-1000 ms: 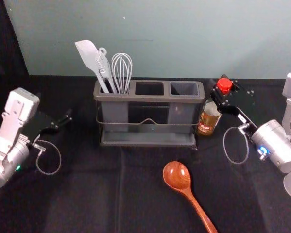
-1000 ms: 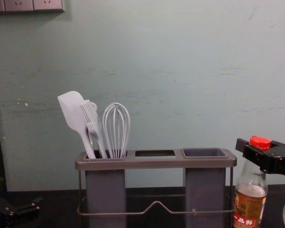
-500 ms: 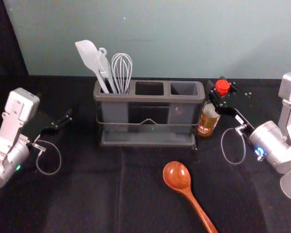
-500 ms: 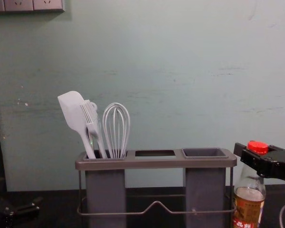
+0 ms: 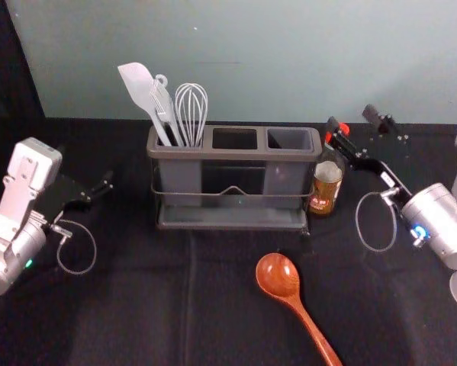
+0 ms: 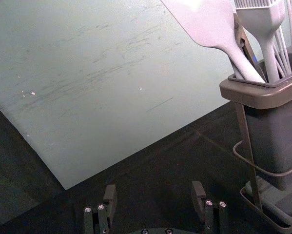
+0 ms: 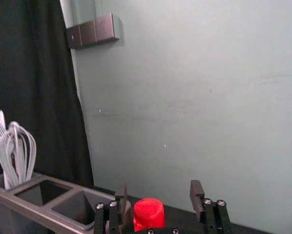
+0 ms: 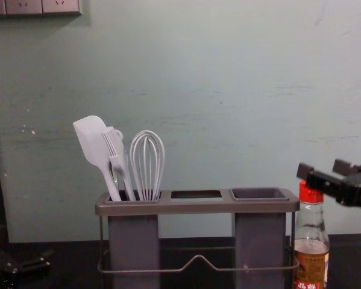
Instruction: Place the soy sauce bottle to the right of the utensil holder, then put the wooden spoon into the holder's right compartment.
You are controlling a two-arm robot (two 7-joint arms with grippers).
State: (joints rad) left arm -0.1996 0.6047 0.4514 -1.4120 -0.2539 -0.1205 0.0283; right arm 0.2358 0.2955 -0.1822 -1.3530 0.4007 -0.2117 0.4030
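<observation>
Okay, black-covered worktop (image 5: pixel 121 305) across the head view, grey three-compartment utensil holder (image 5: pixel 232 154) standing on it towards the wall. My left claw (image 5: pixel 107 183) is parked over the worktop's left side, fingers apart. My right claw (image 5: pixel 353 119) is up at the top of the soy sauce bottle, fingers spread, one on each side of it. Soy sauce bottle (image 5: pixel 326 183) stands upright just beside the holder's right end. Wooden spoon (image 5: pixel 278 274) lies in front of the holder, bowl towards it, handle running nearer me and rightwards. White spatula (image 5: pixel 138 85), whisk (image 5: pixel 191 107) and pastry brush (image 8: pixel 114 147) stand in the left compartment. Red cap (image 7: pixel 148 214) sits between my right fingers, closer to one; contact I can't tell.
</observation>
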